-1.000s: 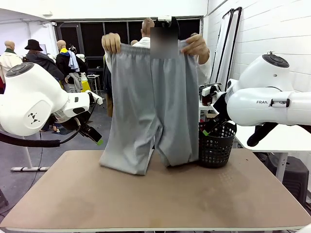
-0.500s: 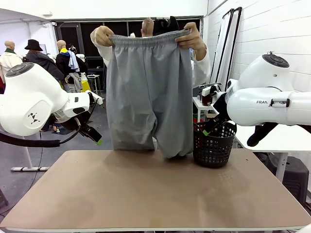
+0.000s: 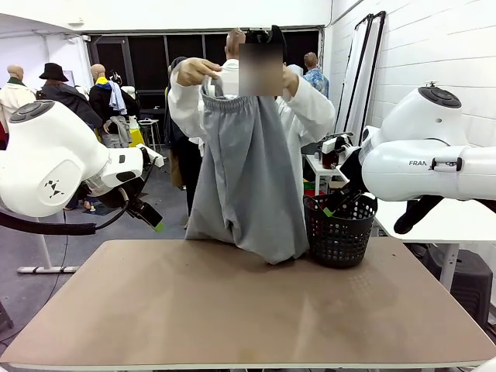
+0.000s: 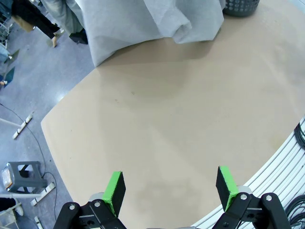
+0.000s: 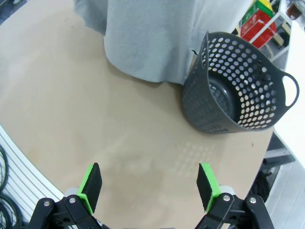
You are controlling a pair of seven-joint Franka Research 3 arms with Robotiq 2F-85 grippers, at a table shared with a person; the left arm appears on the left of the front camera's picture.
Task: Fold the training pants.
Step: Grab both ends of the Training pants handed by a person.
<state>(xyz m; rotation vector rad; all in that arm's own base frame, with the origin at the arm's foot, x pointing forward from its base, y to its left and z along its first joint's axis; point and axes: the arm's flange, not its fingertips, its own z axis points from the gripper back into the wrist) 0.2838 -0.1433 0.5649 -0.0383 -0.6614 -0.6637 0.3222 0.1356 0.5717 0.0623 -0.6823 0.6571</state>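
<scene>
1. Noted left gripper [image 4: 169, 187] with jaws spread wide and empty, poised above the near part of the table [image 4: 157, 124]. Same for right gripper [image 5: 148, 185]: spread, holding nothing.
2. Found near and middle table bare, adequate for laying cloth flat.
3. Observed the training pants [image 3: 248, 178] hanging at the far edge, lower ends bunched on the table just beside a black basket [image 3: 337, 232].
4. Recorded waistband gathered high up between the person's raised hand [image 3: 194, 71] and other hand [image 3: 291, 80].
5. Recommended: hold off until the cloth lies flat. Then pinch matching corners evenly, lift low, fold leg onto leg, and keep clear of the basket.
</scene>
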